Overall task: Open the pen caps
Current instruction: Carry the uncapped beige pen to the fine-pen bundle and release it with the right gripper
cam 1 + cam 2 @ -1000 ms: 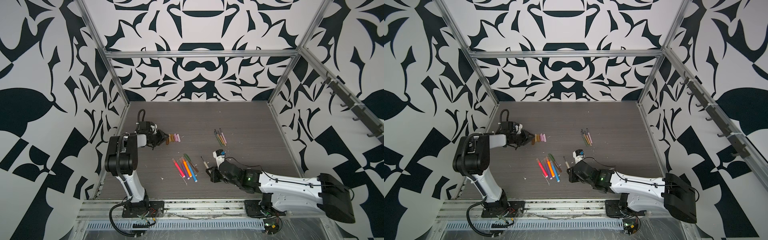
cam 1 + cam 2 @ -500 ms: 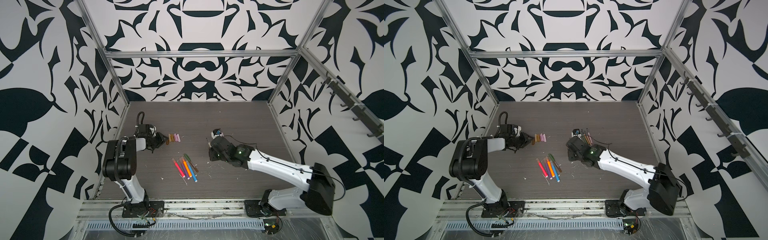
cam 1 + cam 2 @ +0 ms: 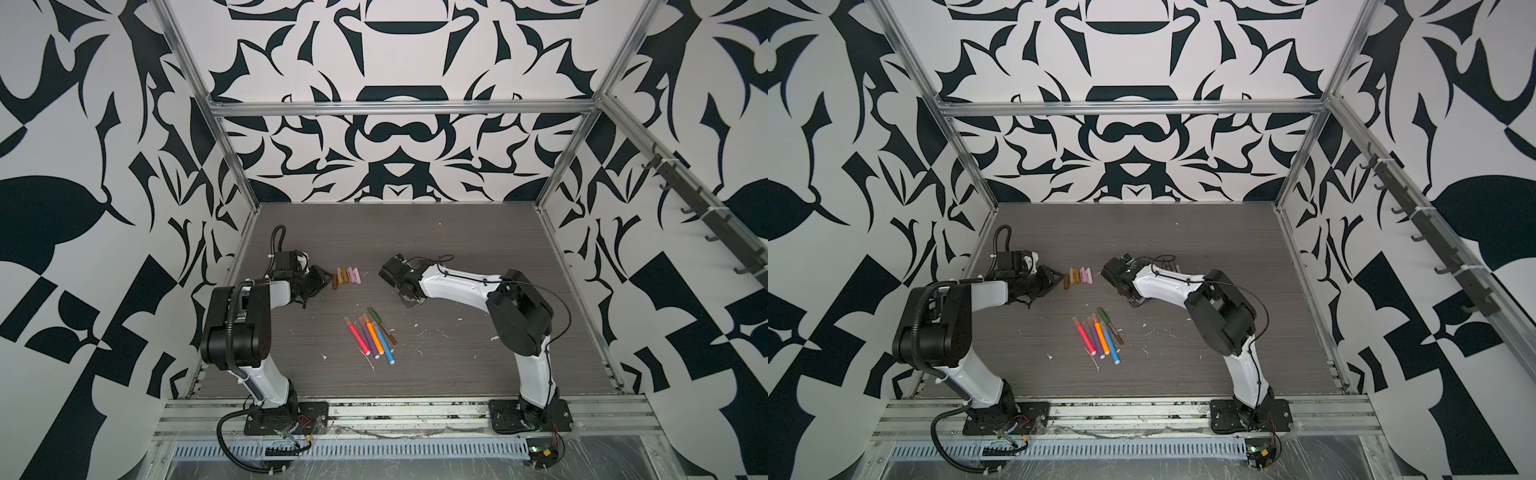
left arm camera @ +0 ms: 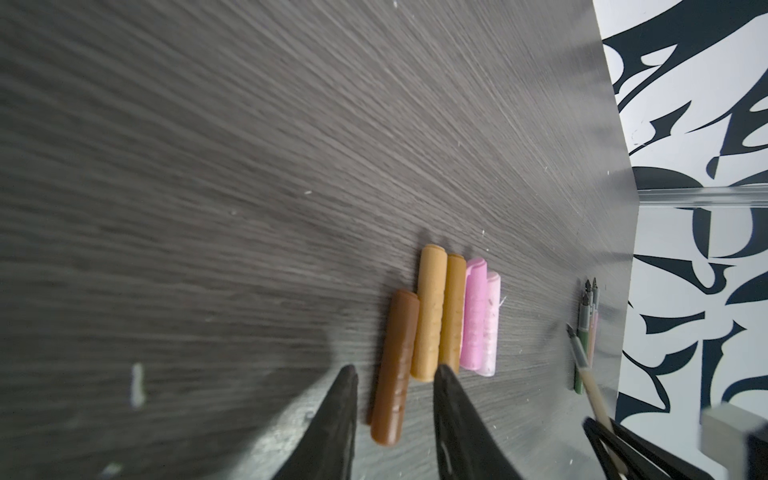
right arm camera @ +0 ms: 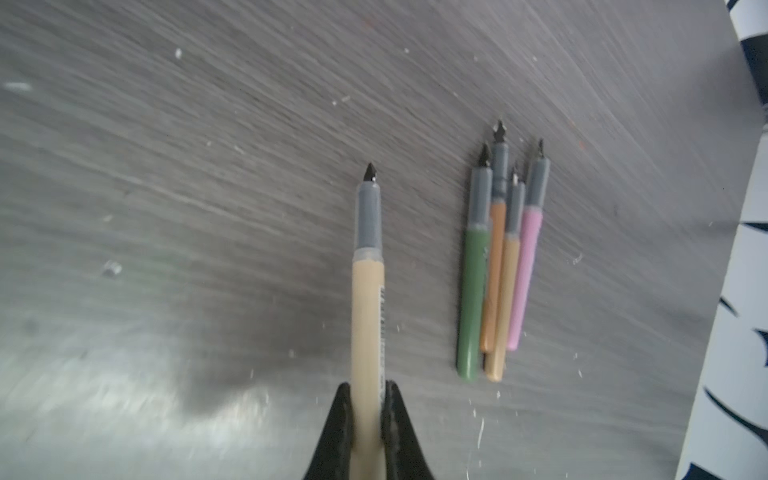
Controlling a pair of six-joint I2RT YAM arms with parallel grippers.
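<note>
Several pen caps (image 3: pixel 347 276) (image 3: pixel 1079 276) lie in a row on the table: brown (image 4: pixel 395 361), two tan (image 4: pixel 430 316), pink (image 4: pixel 476 311) and pale pink. My left gripper (image 4: pixel 395 370) (image 3: pixel 320 278) is open, its fingers on either side of the brown cap's near end without touching it. My right gripper (image 5: pixel 368 390) (image 3: pixel 409 301) is shut on a tan pen (image 5: pixel 368 291) with its dark tip bare. Several uncapped thin pens (image 5: pixel 494 266) (image 4: pixel 586 332) lie side by side just beyond it.
Several bright capped pens (image 3: pixel 370 336) (image 3: pixel 1098 336) in pink, purple, orange and blue, plus an olive and a brown one, lie fanned near the table's middle front. White specks dot the dark wood-grain table (image 3: pixel 457 241). Patterned walls and metal rails enclose it.
My right gripper has carried the tan pen from the front centre back toward the middle, near the uncapped pens, with its elbow swinging left. The left gripper has stayed by the caps.
</note>
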